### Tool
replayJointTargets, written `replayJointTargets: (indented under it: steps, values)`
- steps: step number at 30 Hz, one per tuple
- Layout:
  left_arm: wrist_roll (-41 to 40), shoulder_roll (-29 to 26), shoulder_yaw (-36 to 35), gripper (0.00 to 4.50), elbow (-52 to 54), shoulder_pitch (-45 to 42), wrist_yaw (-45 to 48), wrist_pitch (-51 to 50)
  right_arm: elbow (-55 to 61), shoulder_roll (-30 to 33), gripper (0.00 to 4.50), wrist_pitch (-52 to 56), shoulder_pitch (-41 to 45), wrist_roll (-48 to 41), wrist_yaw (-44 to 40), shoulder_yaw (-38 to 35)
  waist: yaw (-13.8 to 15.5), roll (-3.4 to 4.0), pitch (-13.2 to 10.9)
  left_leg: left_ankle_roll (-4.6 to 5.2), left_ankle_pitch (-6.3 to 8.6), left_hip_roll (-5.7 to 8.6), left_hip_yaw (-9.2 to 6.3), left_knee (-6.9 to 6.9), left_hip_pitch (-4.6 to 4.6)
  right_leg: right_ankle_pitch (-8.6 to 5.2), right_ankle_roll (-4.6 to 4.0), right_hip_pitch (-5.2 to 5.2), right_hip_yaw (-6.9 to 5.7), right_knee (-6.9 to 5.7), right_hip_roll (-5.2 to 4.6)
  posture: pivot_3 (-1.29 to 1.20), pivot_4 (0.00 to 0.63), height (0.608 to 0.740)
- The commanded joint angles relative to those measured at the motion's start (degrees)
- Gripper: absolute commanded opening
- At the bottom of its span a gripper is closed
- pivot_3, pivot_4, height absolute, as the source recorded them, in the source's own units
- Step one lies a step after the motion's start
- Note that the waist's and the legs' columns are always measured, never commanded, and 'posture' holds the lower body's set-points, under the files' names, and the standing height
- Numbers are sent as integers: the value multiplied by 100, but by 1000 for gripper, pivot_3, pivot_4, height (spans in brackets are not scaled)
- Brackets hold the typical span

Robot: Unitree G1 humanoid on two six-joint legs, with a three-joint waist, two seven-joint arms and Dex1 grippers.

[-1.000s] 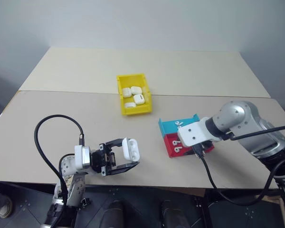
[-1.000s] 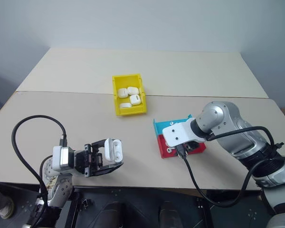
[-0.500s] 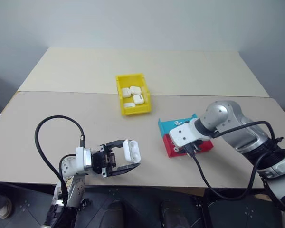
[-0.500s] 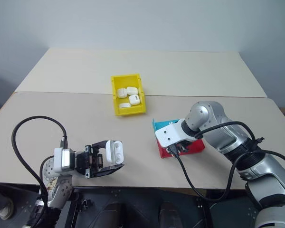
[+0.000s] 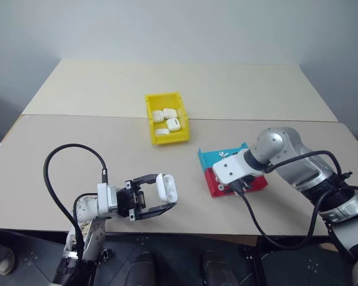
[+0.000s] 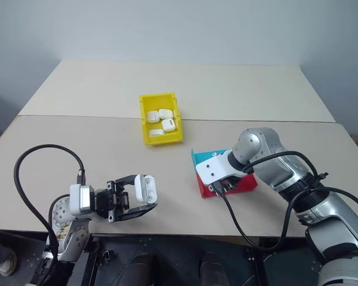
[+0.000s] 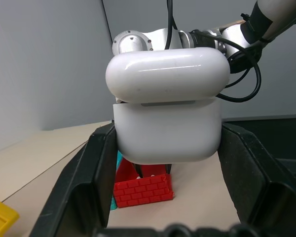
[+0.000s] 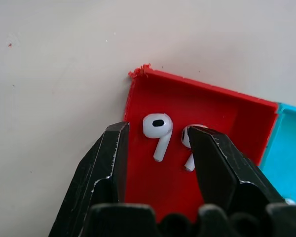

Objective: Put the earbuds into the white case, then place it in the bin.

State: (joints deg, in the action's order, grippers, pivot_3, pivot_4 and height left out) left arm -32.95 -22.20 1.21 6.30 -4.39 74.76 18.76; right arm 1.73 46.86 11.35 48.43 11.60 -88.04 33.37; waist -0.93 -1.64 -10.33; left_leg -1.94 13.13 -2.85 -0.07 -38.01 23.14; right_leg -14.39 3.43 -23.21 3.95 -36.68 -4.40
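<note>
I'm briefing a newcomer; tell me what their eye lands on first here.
First, the bright yellow bin mid-table with several white cases inside. Next, the left gripper at the near edge, shut on an open-lidded white case. Then the right gripper, open, straddling one of two earbuds in the red tray.

Second earbud [image 8: 187,148] half behind claw finger [image 8: 222,163]

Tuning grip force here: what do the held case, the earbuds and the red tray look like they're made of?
Case: hard glossy white plastic, judging by its sharp light reflections. Earbuds: the same smooth, shiny white plastic. Red tray: matte plastic, probably 3D-printed, given the ragged fringe at one corner and a brick-like texture on its outer wall.
</note>
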Motion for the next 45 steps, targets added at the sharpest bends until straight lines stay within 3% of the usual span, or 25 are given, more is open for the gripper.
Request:
replayJointTargets:
  steps: [1,31,35,45]
  values:
    - [9,-46,0,2764,236,41,-77,20,-6,-28,2325,-157,55,73,-137,-11,2,0,0,0,0,0,0,0,0,0,0,0,0,0,0,0,150,740]
    - [175,-45,89,2764,207,35,-256,16,-309,-226,2325,-350,81,335,-117,26,3,0,0,0,0,0,0,0,-1,0,0,1,0,-1,0,0,150,740]
    - [212,-49,98,2764,183,14,-283,29,-325,-222,1458,-382,79,334,-101,14,1,0,0,0,0,0,0,0,-1,0,0,1,0,-1,0,0,150,740]
    - [249,-56,102,2764,166,5,-317,52,-370,-264,1458,-421,100,372,-55,0,1,0,0,0,0,0,0,0,-1,0,0,1,0,-1,0,0,150,740]
